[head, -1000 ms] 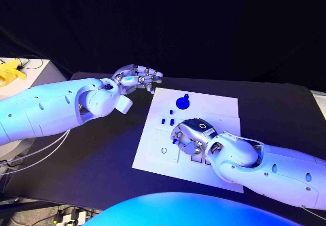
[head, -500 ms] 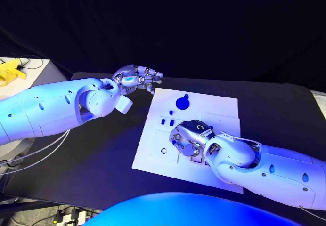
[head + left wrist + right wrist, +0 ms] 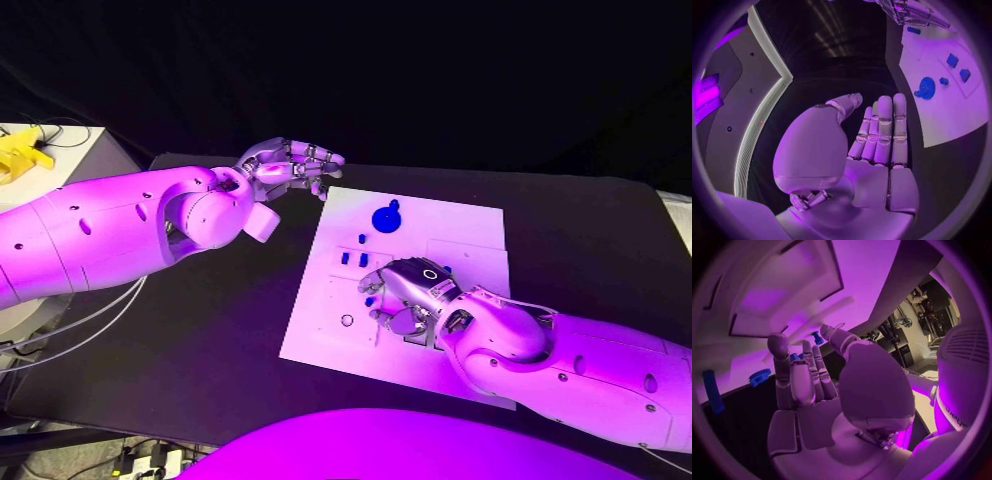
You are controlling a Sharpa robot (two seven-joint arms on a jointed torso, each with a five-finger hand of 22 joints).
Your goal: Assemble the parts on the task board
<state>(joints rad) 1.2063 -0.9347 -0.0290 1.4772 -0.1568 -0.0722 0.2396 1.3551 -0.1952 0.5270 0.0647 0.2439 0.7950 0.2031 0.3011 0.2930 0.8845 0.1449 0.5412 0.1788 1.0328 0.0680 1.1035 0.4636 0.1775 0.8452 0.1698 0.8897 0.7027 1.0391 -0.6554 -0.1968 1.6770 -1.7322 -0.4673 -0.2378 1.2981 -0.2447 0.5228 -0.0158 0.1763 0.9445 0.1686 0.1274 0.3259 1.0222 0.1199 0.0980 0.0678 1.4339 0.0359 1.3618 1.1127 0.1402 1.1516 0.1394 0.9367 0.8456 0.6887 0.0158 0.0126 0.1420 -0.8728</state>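
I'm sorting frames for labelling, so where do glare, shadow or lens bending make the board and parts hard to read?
Head view: even light, task board and blue gear readable; the right hand covers the board's middle. Left wrist view: fisheye curves the board's edges. Right wrist view: board bowed, its recesses shadowed.

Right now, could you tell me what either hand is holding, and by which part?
The left hand holds nothing. The right hand has small blue parts at its fingertips; whether it grips one cannot be told.

Lab: black table (image 3: 216,330) (dark drapes behind), cables (image 3: 65,325).
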